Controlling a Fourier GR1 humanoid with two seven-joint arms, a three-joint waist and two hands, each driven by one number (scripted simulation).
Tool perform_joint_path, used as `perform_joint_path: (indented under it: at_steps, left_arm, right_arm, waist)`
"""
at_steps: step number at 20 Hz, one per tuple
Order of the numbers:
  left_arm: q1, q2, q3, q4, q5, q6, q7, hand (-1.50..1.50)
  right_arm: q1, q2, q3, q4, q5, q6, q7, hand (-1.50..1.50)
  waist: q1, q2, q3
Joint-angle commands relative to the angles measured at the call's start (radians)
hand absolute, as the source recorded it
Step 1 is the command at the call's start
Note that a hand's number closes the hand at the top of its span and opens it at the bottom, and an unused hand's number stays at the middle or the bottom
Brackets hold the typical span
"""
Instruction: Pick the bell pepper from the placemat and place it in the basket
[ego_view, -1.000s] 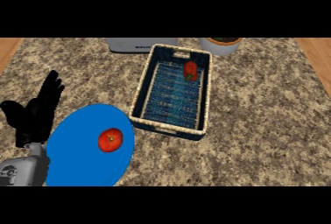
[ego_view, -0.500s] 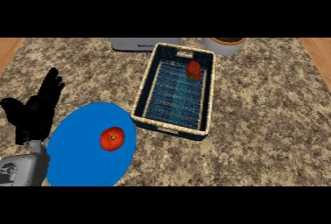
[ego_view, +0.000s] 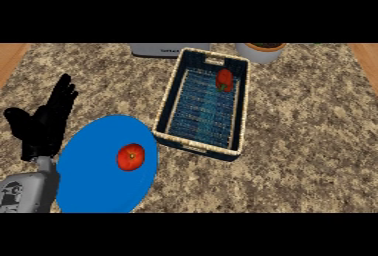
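While the nearest part of the counter lies at 6 o'clock and the farthest at 12 o'clock, the lines below run from near to far.

Left forearm: grey, it enters at about 8 o'clock, at the lower left edge of the head view.
Left hand (ego_view: 43, 127): black, at roughly 9 o'clock, fingers straight and spread upward, thumb out to the side, holding nothing; it rests just beside the placemat's left edge.
Placemat (ego_view: 96, 185): blue and round, at about 7 o'clock on the counter, near the front edge.
Red object on the placemat (ego_view: 131, 157): round, red with a small dark spot on top, lying on the right half of the mat.
Counter (ego_view: 303, 145): speckled brown stone, bare on its right side.
Basket (ego_view: 203, 105): woven pale rim, dark blue inside, set slightly tilted at centre, its near corner just beside the placemat's upper right edge.
Bell pepper (ego_view: 224, 80): red, lying inside the basket at its far right corner, about 12 o'clock.
Grey appliance (ego_view: 168, 49): at about 11 o'clock, just behind the basket's far end.
Plant pot: pale, at 1 o'clock, cut by the top edge.
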Motion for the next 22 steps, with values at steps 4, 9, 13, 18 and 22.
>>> perform_joint_path:
  at_steps: [4, 9, 13, 18, 22]
  left_arm:
    - [-0.015, -0.022, -0.015, 0.014, -0.004, 0.009, 0.009, 0.0]
    - [-0.027, 0.004, -0.008, 0.009, 0.004, -0.019, -0.001, 0.0]
    - [-0.018, 0.0, -0.018, 0.023, -0.004, -0.019, 0.007, 0.0]
    - [-0.013, -0.024, -0.031, 0.038, -0.022, 0.001, -0.018, 0.0]
    - [-0.026, -0.017, -0.014, 0.029, -0.02, 0.014, 0.002, 0.0]
  right_arm:
    - [-0.211, 0.187, -0.125, -0.137, -0.074, 0.095, 0.176, 1.5]
    - [-0.302, 0.187, -0.166, -0.165, -0.171, 0.148, 0.236, 1.5]
    - [-0.44, -0.068, -0.283, -0.048, 0.07, 0.226, 0.177, 1.5]
    - [-0.806, -0.015, -0.394, 0.033, 0.036, 0.469, 0.163, 1.5]
    - [-1.064, 0.069, -0.482, 0.192, -0.004, 0.59, 0.139, 1.5]
  waist:
    - [0.016, 0.005, 0.002]
    - [0.035, 0.004, 0.003]
    - [0.034, -0.009, -0.005]
    - [0.037, -0.01, 0.001]
    - [0.01, -0.014, 0.004]
